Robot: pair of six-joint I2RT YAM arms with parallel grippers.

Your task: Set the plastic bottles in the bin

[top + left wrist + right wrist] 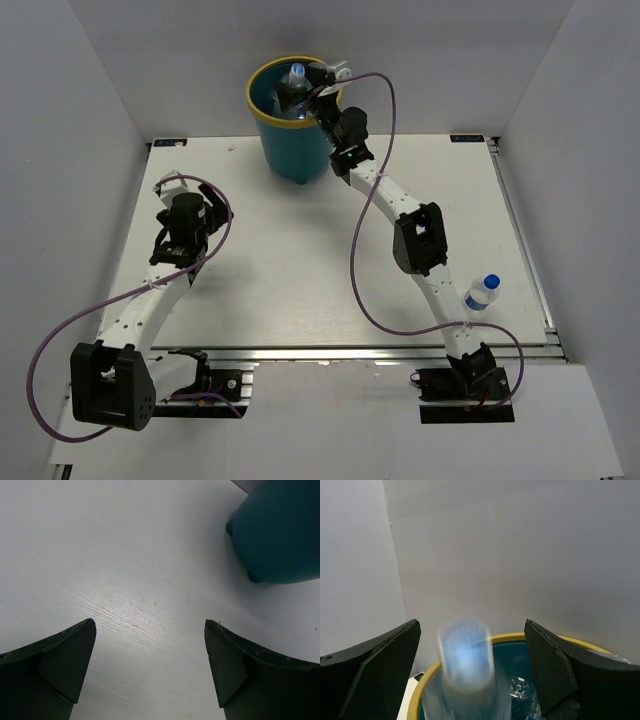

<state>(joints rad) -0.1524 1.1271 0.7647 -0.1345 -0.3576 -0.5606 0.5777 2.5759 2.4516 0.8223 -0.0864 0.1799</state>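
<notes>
Top external view: the right gripper [325, 82] hung over the bin [285, 140] at the far edge of the desk [280, 280]. In the right wrist view its fingers stood wide apart, with a blurred bottle [466, 670] between them over the yellow rim, touching neither (probably dropping in, my guess). Clear plastic lower in the bin looked like at least 1 other bottle [520, 687]. Left to do: 1 upright bottle [482, 292] on the desk near its right edge, just beside the right arm. The left gripper [150, 627] was wide too, holding nothing, over the desk near the bin's base. Nothing blocked the bin's mouth. The right arm's own lower link crowded the upright bottle.
</notes>
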